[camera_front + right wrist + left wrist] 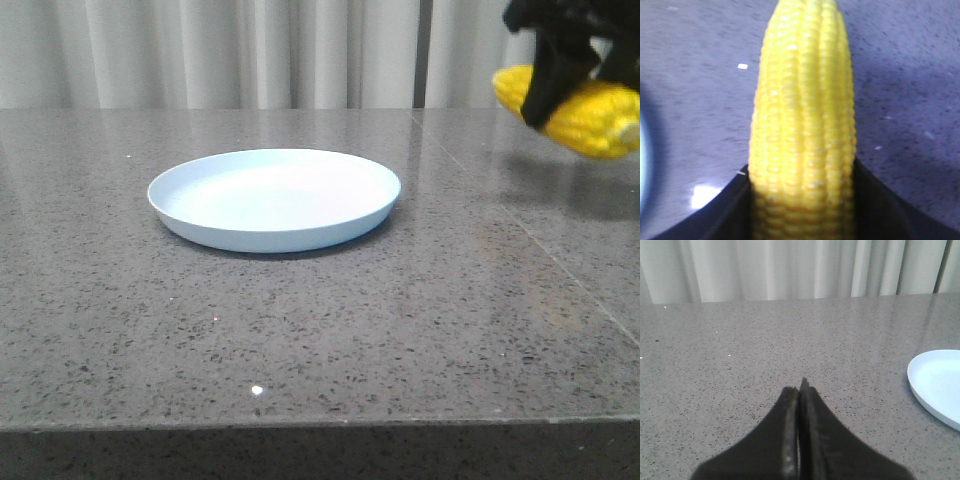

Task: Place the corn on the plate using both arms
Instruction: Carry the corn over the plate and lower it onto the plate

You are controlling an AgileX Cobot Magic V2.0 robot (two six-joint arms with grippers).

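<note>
table (300,330): polished speckled stone | plate (200,222): smooth matt plastic | corn (600,115): bumpy

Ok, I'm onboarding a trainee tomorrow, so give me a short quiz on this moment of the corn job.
1. True or false: the corn already lies on the plate.
2. Which claw holds the corn? A) left B) right C) neither
3. Fill in: the left claw is ____ and holds nothing.

Key
1. False: it is held in the air, off to the plate's right in the front view.
2. B: the right claw is clamped around it.
3. Shut.
</note>
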